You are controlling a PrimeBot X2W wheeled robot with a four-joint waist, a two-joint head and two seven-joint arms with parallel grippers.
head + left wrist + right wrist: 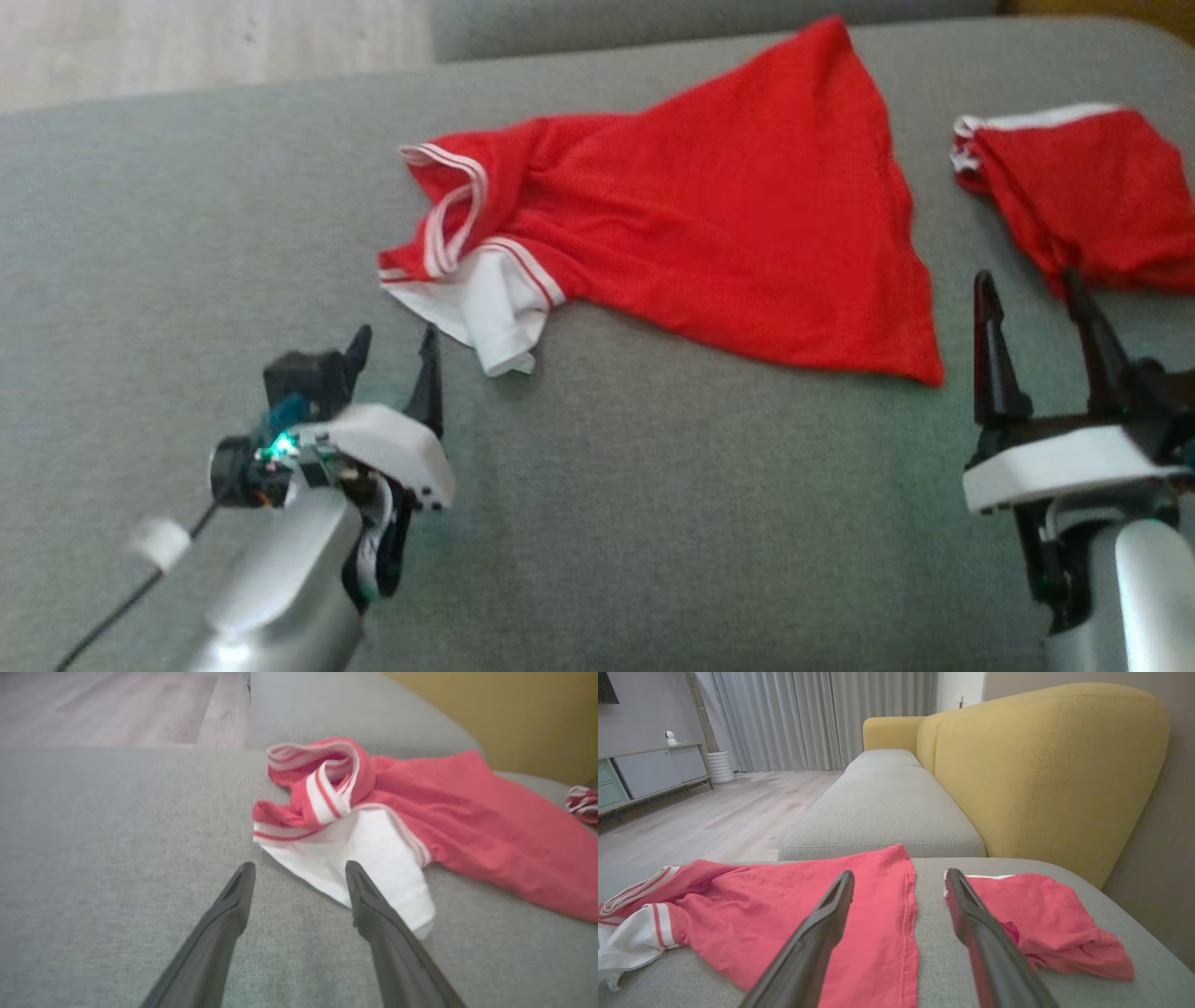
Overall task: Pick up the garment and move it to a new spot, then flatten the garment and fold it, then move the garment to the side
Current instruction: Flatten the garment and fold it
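The garment (728, 205) is a red top with white-striped trim and a white sleeve, lying crumpled and partly spread on the grey sofa seat (597, 485). It also lies ahead in the left wrist view (420, 812) and the right wrist view (784, 905). My left gripper (397, 350) is open, just left of the white sleeve (499, 322), with nothing between its fingers. In the left wrist view my left gripper (299, 872) frames the sleeve's edge (373, 858). My right gripper (1027, 299) is open near the garment's right hem corner, empty.
A second red piece with white trim (1083, 191) lies bunched at the far right of the seat, also seen in the right wrist view (1041, 924). A yellow sofa back (1041, 774) rises beyond it. Wooden floor (700, 816) lies past the seat's far edge.
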